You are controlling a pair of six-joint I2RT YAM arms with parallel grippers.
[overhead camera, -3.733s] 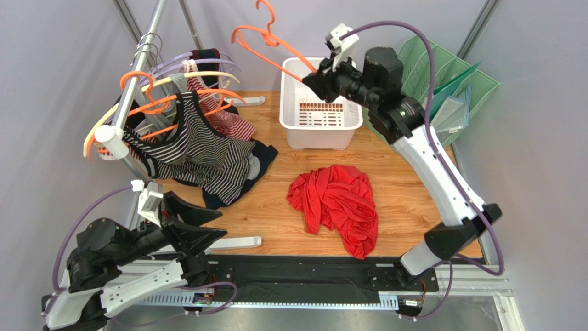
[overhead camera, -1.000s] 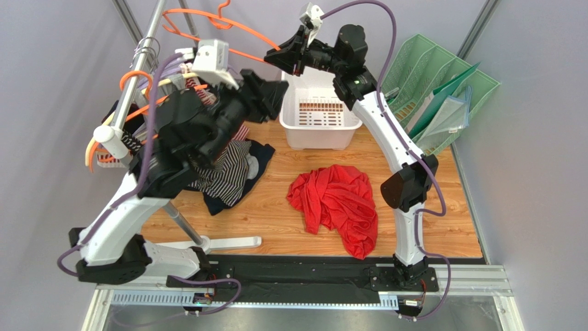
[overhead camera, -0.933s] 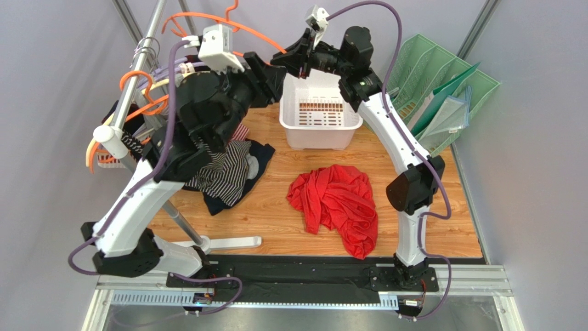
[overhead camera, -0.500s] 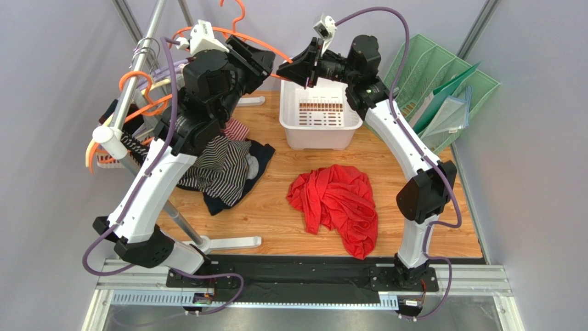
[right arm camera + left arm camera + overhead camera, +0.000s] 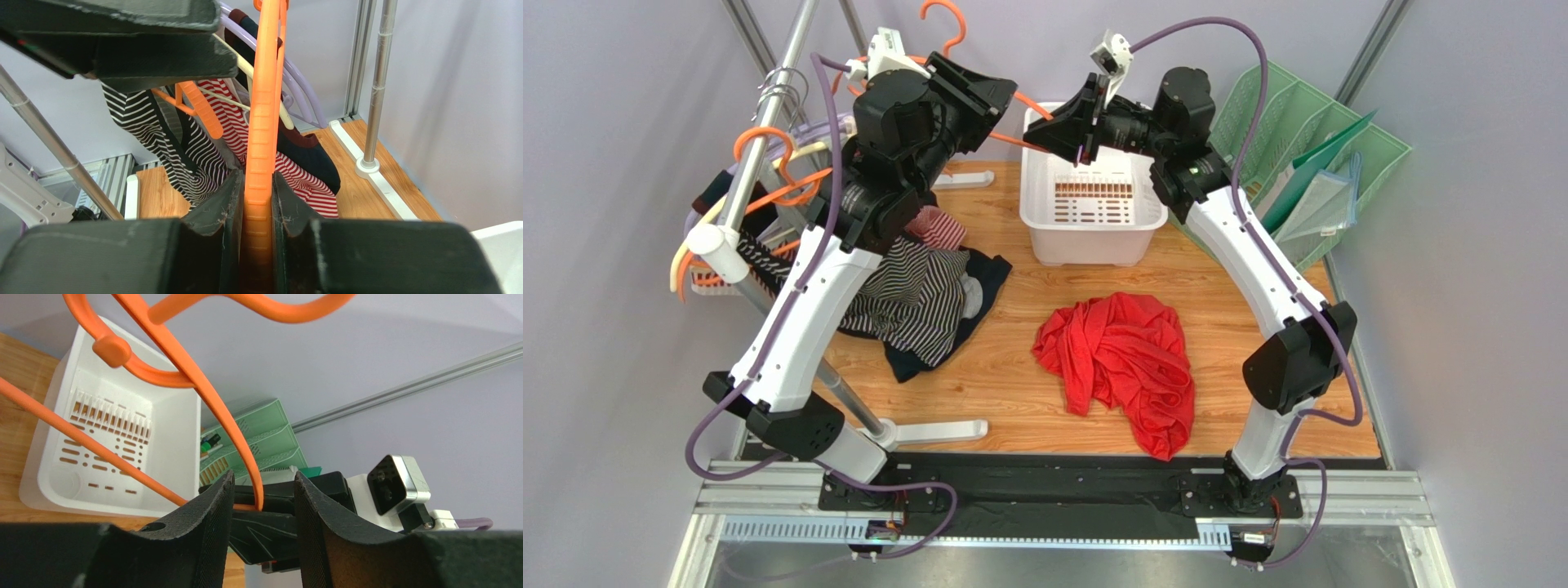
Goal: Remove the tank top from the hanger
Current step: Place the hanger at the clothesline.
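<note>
Both arms are up high over the back of the wooden worktop (image 5: pixel 1259 368), meeting at a bare orange plastic hanger (image 5: pixel 946 18). The right hand (image 5: pixel 1063 129) grips one end above the white slotted plastic basket (image 5: pixel 1093 208); the left hand (image 5: pixel 983 92) sits at the middle. A crumpled red tank top (image 5: pixel 1124 361) lies on the worktop, striped clothes heaped near the rack.

No readable text in any view.

No words, brand marks, numbers or signs can be made out on the orange hanger (image 5: pixel 184 367), the white basket (image 5: pixel 1093 214), the green file trays (image 5: pixel 1308 147) or the hanging striped clothes (image 5: pixel 184 153); the arms' housings carry no legible labels either, and anything printed there is too small or blurred to read.
</note>
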